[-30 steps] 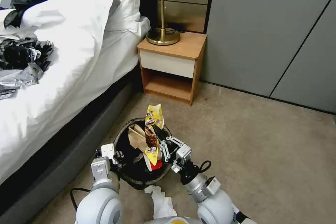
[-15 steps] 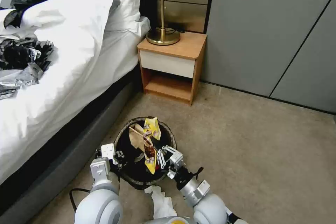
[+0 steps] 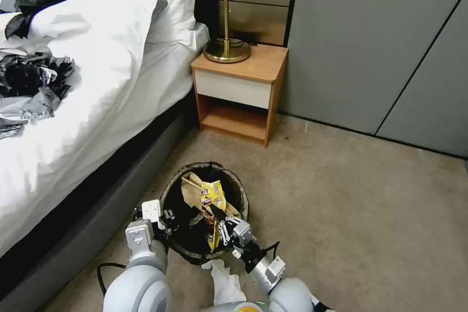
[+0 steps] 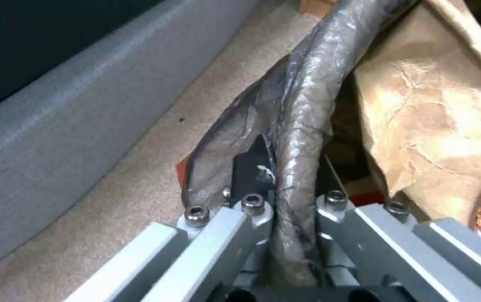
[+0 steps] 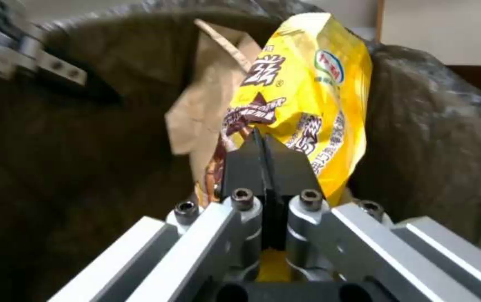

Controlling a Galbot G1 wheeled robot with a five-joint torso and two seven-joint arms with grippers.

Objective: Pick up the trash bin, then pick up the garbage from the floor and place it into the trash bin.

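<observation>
The trash bin, lined with a dark bag, is held just above the carpet beside the bed. My left gripper is shut on its bag-covered rim. My right gripper is shut on the yellow snack wrapper, low inside the bin's mouth; in the right wrist view the black pads pinch the wrapper. A crumpled brown paper bag lies in the bin next to it. A white tissue lies on the floor by the bin's near side.
The bed with its grey base runs along the left. A wooden nightstand with a brass lamp stands behind the bin. Grey wardrobe doors close off the back. Open carpet lies to the right.
My right gripper has lowered the yellow wrapper from above the rim down into the bin. The left gripper and the bin have held still.
</observation>
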